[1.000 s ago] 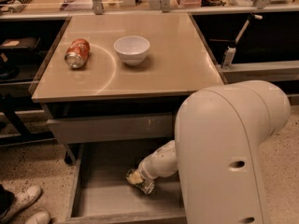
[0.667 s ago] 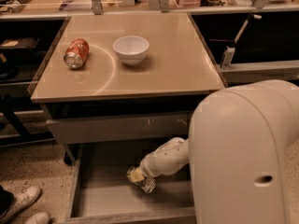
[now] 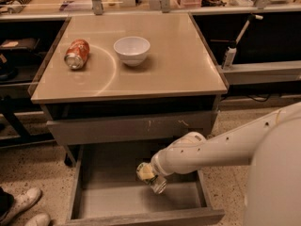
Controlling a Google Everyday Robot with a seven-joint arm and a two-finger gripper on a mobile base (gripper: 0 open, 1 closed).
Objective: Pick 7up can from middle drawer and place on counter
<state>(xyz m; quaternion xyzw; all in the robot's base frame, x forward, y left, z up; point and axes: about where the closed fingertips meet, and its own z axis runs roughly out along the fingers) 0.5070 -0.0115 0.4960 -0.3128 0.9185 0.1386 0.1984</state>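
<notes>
The 7up can (image 3: 151, 178), silvery with a pale greenish label, hangs tilted inside the open middle drawer (image 3: 75, 185), a little above its grey floor. My gripper (image 3: 149, 174) is at the end of the white arm that reaches in from the right, and it is shut on the can. The fingers are mostly hidden behind the can and the wrist. The beige counter (image 3: 178, 65) caps the cabinet above the drawer.
An orange-red can (image 3: 76, 54) lies on its side on the counter's left part, with a white bowl (image 3: 131, 49) beside it. A closed grey drawer front with pale scratches (image 3: 131, 126) is just above the arm. A spray bottle (image 3: 229, 55) stands to the right; shoes (image 3: 23, 206) are at bottom left.
The arm's bulky white part has drawn away to the right, uncovering more of the drawer. The can has shifted slightly up and to the right with the gripper.
</notes>
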